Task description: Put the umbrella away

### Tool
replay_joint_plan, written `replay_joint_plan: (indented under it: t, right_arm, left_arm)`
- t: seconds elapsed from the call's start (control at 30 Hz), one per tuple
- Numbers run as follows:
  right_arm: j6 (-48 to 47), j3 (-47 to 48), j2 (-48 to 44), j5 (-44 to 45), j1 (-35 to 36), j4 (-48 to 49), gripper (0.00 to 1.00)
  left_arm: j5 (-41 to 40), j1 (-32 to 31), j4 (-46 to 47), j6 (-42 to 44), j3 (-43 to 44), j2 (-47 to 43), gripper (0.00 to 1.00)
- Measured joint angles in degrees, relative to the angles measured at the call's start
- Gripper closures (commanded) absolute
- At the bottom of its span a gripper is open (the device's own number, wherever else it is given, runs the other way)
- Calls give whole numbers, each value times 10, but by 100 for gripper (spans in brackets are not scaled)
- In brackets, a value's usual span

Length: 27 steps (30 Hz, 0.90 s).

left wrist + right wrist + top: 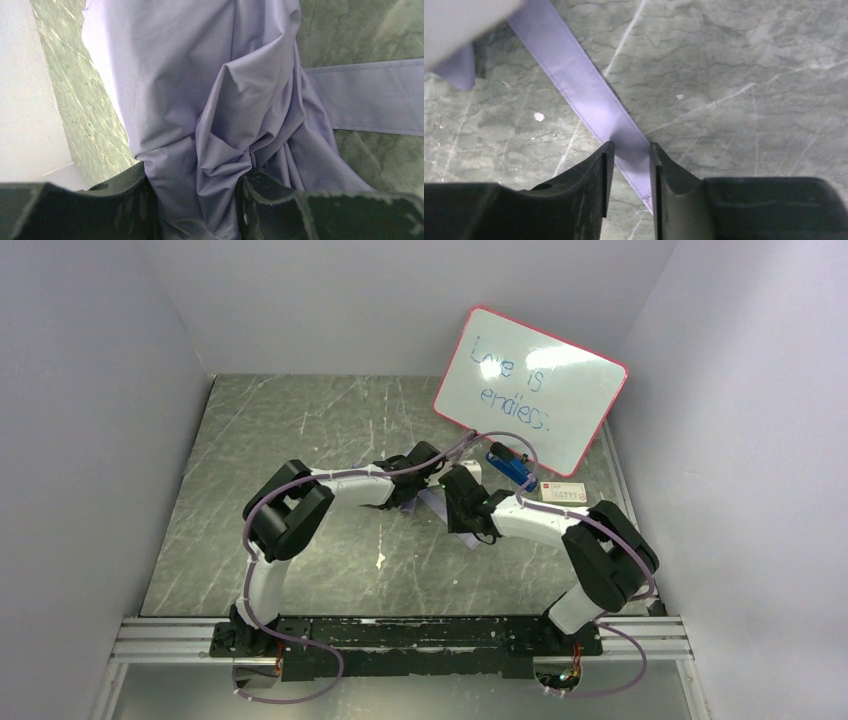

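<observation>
The umbrella [200, 90] is a bunched mass of lavender fabric lying on the green marbled table [390, 30]. My left gripper [197, 200] is shut on a thick fold of that fabric. The umbrella's flat lavender strap [370, 95] runs off to the right along the table. In the right wrist view the strap [579, 80] lies diagonally on the table and passes between the fingers of my right gripper [630, 150], which is open, with a gap still showing on the left side. From above, both grippers meet mid-table over the umbrella [438, 508], which they mostly hide.
A pink-framed whiteboard [530, 390] leans at the back right. A blue stapler [512, 468] and a small white box [565, 493] lie just below it. Plain walls close in the table [300, 420] on the left, back and right.
</observation>
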Motion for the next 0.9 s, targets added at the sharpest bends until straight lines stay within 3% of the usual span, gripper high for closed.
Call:
replay_joint_plan:
  t: [0.13, 0.43, 0.63, 0.73, 0.9]
  right_arm:
    - [3, -6, -5, -4, -13, -2, 90]
    - [7, -10, -8, 3, -10, -1, 94]
    - [5, -21, -29, -17, 14, -4, 83]
    - [-5, -41, -75, -37, 21, -11, 65]
    - [-20, -34, -121, -30, 21, -20, 44]
  left_arm:
    - [0, 0, -3, 0, 2, 1, 95]
    - [0, 0, -5, 0, 3, 2, 95]
    - [0, 0, -5, 0, 3, 2, 95]
    - [0, 0, -5, 0, 3, 2, 95]
    - [0, 0, -5, 0, 3, 2, 95]
